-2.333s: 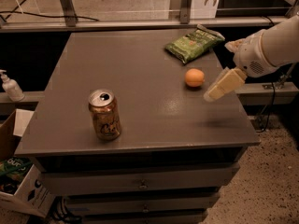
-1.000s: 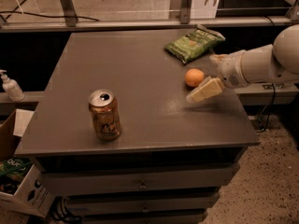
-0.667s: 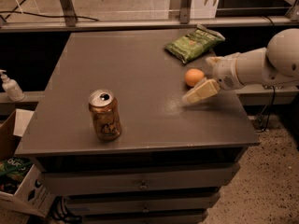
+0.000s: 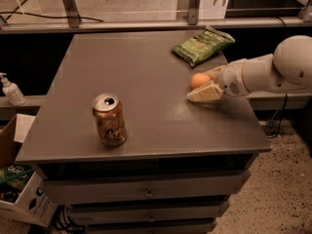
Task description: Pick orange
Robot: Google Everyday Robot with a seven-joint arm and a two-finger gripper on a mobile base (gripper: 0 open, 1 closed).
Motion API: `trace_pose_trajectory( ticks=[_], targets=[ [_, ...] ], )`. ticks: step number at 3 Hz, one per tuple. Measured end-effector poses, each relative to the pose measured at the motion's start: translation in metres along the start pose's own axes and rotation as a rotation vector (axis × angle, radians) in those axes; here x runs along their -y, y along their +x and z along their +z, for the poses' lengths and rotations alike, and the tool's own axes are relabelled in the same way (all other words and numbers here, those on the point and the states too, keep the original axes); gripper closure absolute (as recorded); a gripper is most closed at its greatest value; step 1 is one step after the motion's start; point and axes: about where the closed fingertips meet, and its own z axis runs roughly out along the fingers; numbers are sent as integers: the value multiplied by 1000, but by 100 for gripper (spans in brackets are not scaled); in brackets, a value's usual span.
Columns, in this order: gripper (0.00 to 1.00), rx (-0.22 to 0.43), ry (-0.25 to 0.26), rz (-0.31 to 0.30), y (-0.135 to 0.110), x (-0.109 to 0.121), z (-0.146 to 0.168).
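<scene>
The orange [image 4: 198, 80] is a small round fruit lying on the grey table [image 4: 146, 82] towards its right side, just in front of the green bag. My gripper [image 4: 204, 84] reaches in from the right on a white arm [image 4: 273, 69] and sits low over the table at the orange. Its pale fingers [image 4: 205, 92] are spread, one in front of the orange and one behind it, so the fruit lies between them near the tips. The jaws are open and the orange rests on the table.
An orange-brown drink can [image 4: 109, 119] stands upright at the front left of the table. A green snack bag [image 4: 202, 45] lies at the back right, just beyond the orange. A soap bottle [image 4: 10, 90] and a cardboard box [image 4: 19, 179] sit to the left, below table level.
My gripper has moved left and down from the table's right edge to the orange, and its fingers now straddle it. The orange has shifted slightly left; the can and bag have not moved.
</scene>
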Motion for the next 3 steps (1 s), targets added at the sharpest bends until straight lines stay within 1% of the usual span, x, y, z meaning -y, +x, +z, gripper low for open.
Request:
trace_pose_trajectory(
  ticks=[1, 2, 3],
  targets=[
    [65, 5, 5, 5, 1, 2, -3],
    [88, 39, 22, 7, -8, 8, -20],
    [100, 93, 28, -6, -31, 10, -47]
  ],
)
